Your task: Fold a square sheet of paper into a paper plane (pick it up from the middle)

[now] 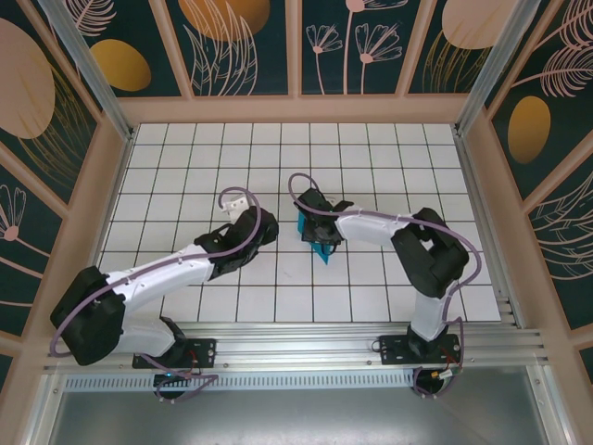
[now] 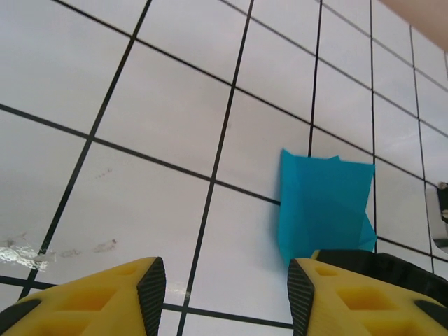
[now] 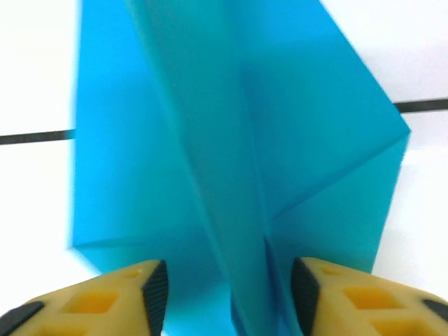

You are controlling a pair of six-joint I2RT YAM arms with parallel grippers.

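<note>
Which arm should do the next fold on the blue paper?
Right. The right fingers sit open astride the crease of the folded paper. The left fingers hover over bare tiles beside it.

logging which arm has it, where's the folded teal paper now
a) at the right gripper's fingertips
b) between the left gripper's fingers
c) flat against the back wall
a: the folded teal paper lies under the right gripper, its raised crease between the open jaws; the left gripper stands apart beside it, holding nothing.
</note>
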